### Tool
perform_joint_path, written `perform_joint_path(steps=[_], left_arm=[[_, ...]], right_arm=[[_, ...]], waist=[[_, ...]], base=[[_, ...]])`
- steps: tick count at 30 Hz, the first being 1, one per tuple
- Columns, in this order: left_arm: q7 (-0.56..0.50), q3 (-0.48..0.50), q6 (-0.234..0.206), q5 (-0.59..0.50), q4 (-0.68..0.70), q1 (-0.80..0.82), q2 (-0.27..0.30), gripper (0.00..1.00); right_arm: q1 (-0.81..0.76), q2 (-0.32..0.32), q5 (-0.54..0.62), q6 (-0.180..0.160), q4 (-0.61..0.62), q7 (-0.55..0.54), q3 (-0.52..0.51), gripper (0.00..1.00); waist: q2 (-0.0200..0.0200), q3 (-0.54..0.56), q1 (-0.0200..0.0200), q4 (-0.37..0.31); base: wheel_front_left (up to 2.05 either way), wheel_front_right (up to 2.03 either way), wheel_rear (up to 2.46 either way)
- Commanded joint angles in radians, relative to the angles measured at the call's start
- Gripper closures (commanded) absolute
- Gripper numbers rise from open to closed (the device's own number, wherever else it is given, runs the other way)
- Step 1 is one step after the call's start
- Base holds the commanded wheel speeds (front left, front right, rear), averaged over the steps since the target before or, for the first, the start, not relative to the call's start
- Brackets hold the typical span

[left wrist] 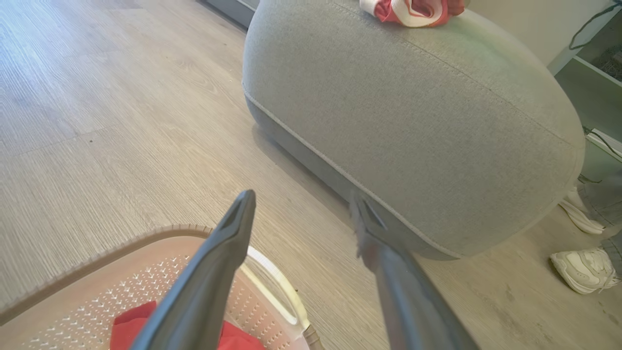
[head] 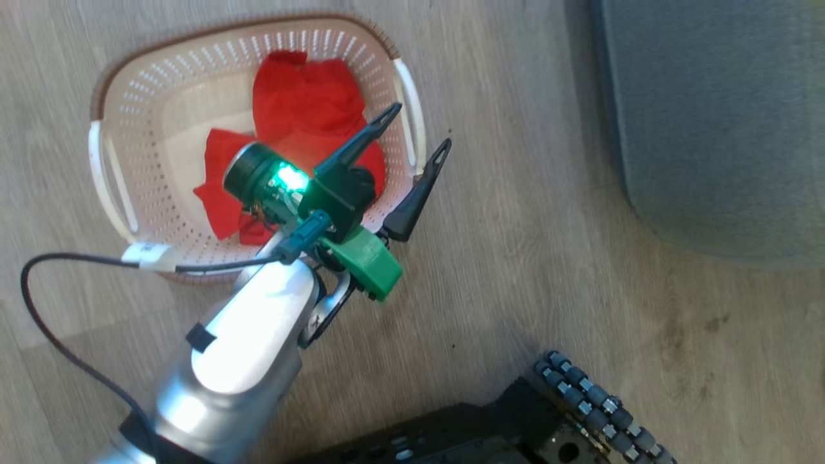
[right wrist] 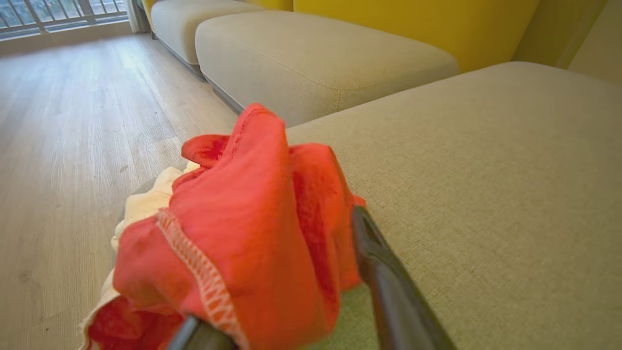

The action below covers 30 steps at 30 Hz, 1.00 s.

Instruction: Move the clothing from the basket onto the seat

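Head view: red clothing [head: 303, 96] lies inside the basket [head: 129, 129].

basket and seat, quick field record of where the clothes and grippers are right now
basket: on the floor, apart from the seat
in basket: plain red garment
on seat: red and white garment
left gripper: open, empty, over the basket's rim
right gripper: around the red and white garment, grip unclear
left to move: plain red garment
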<state>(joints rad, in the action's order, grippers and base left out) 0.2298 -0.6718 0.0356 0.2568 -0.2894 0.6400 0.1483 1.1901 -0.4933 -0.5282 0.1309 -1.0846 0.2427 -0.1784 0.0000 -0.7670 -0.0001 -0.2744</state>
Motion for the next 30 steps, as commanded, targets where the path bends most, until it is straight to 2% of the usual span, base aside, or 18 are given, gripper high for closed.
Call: perform_joint_path(steps=[1,7,10,14,22,30], left_arm=[[0.003,0.023,-0.008,0.008,0.037,-0.025,0.004,0.00],[0.015,0.035,-0.014,0.037,0.019,-0.047,-0.013,0.00],[0.022,0.054,-0.022,0.061,0.004,-0.073,-0.021,0.00],[0.029,0.084,-0.030,0.086,-0.018,-0.122,-0.022,0.00],[0.032,0.207,-0.058,0.126,-0.004,-0.258,-0.037,0.00],[0.032,0.369,-0.064,0.133,0.021,-0.376,-0.065,0.00]], right_arm=[[-0.062,-0.023,-0.006,0.000,0.034,0.011,0.019,0.00],[-0.180,-0.019,-0.010,0.000,0.101,0.017,0.084,0.00],[-0.279,-0.015,-0.020,0.000,0.196,0.018,0.101,0.00],[-0.435,0.006,-0.016,0.000,0.350,0.019,0.070,0.00],[-0.704,0.147,0.056,0.000,0.621,0.019,0.032,0.00],[-0.857,0.272,0.170,0.000,0.768,0.019,0.096,0.00]], waist=[[0.0000,0.042,0.0001,-0.016],[0.0000,0.129,0.0001,-0.010],[0.0000,0.190,0.0001,-0.002],[0.0000,0.280,0.0001,0.024],[0.0000,0.436,0.0001,0.106],[0.0000,0.530,0.0001,0.208]], base=[[0.00,0.00,0.00],[0.00,0.00,0.00],[0.00,0.00,0.00],[0.00,0.00,0.00],[0.00,0.00,0.00],[0.00,0.00,0.00]])
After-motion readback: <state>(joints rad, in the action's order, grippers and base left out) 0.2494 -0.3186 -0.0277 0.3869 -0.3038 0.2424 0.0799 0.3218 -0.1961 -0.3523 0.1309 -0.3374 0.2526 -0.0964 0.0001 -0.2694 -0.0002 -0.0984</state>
